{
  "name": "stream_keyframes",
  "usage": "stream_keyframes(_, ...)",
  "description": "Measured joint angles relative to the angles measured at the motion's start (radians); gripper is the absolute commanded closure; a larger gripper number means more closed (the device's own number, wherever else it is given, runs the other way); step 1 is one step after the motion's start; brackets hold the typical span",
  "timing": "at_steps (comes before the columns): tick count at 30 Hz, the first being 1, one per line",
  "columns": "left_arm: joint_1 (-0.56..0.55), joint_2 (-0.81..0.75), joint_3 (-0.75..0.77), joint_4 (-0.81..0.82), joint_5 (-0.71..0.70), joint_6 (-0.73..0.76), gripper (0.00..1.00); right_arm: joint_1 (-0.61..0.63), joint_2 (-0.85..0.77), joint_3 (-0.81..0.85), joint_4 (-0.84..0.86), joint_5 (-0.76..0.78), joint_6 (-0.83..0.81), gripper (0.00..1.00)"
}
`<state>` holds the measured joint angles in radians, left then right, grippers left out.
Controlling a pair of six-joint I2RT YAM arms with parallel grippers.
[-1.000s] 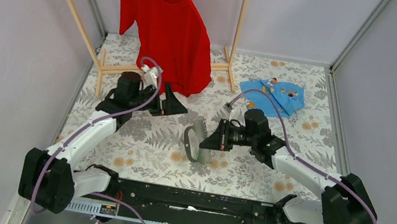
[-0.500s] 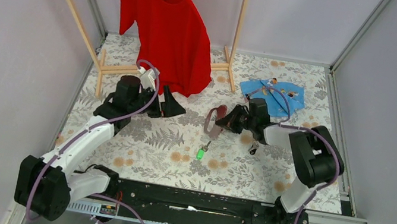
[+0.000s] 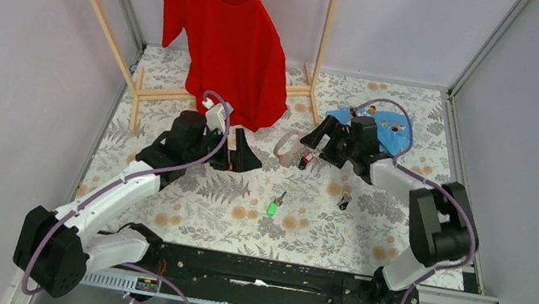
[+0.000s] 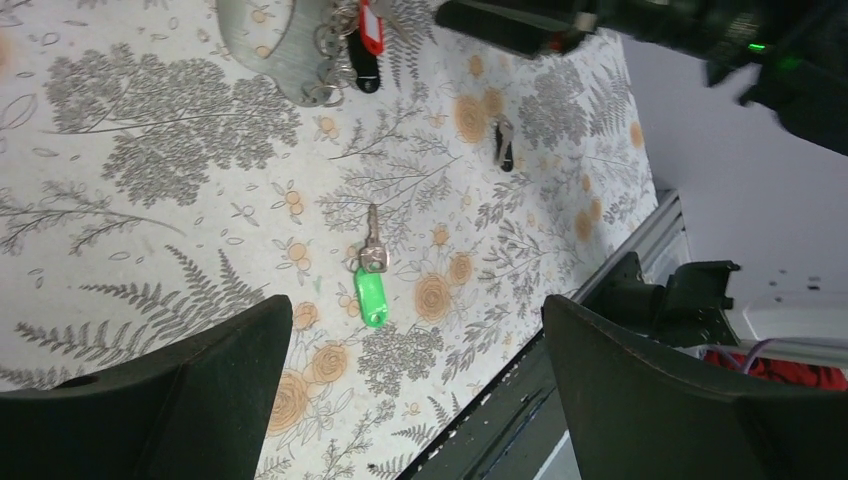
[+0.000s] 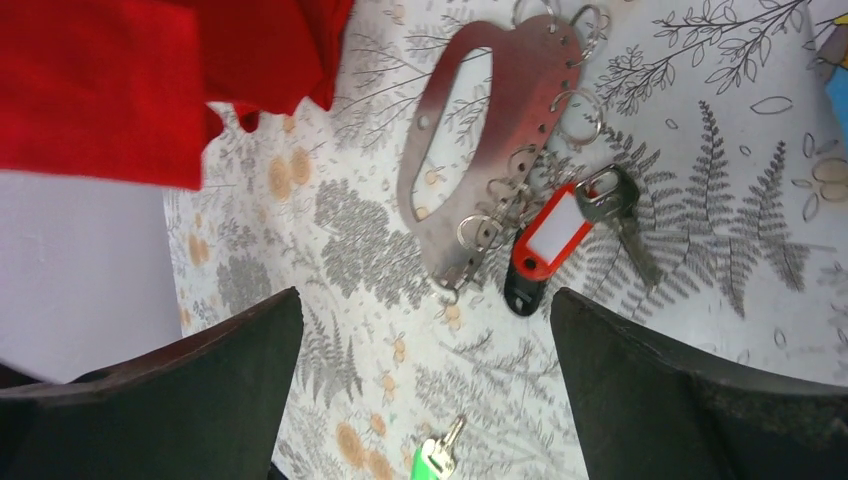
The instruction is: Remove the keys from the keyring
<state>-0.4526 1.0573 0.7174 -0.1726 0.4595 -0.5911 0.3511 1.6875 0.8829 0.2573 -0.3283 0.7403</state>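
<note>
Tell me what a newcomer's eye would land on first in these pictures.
The red T-shirt hanging at the back left dominates the scene. Next comes the green-tagged key, lying alone in the middle of the floral table. It is well apart from the keyring, a flat metal loop lying further back with a red-tagged key attached.

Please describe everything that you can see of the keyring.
The keyring is a flat, silvery, metal-looking oval band with a long slot in its middle. Holes run along one edge, and small wire rings hang from them. It lies flat on the floral table, near the hem of the red shirt. A red-tagged key and a black tag seem attached to its rings. Nothing grips it.
</note>
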Motion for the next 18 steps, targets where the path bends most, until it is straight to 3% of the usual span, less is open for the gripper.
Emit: stream_keyframes(18, 0.000, -0.019, 0.040, -0.104, -0.203, 0.055, 0.01, 0.000, -0.661, -0.206, -0.285, 0.060, -0.146, 0.00)
